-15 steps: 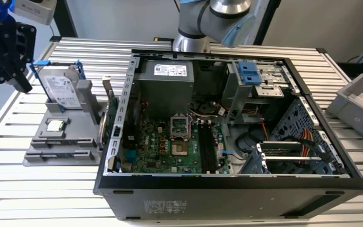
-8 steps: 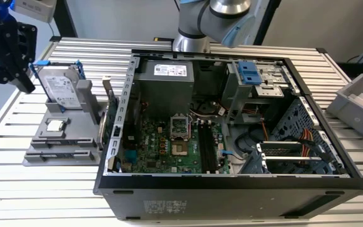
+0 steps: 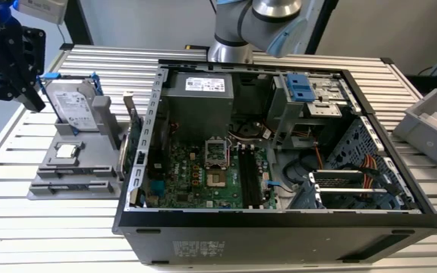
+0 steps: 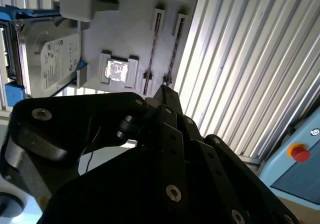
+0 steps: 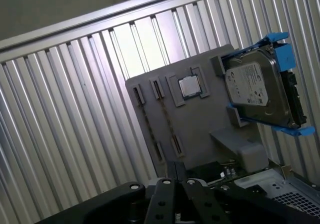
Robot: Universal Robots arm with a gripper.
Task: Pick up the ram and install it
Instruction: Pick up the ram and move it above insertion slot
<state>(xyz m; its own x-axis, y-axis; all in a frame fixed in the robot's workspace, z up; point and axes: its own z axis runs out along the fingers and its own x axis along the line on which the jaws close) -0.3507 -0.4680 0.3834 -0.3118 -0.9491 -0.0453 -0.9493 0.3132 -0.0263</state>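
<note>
jaws: pressed together, nothing seen between | ram: can't spot it for sure, maybe the thin strips (image 4: 155, 49) in the tray (image 4: 125, 29) just below the jaws, long axis running away from the tips

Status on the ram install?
Done: nothing visible; the long black motherboard slots look empty. In hand: nothing; the black gripper hangs shut near the grey parts holder, beside the silver hard drive in its blue frame. Left: pickup and seating. I can't pick out the ram stick itself.
</note>
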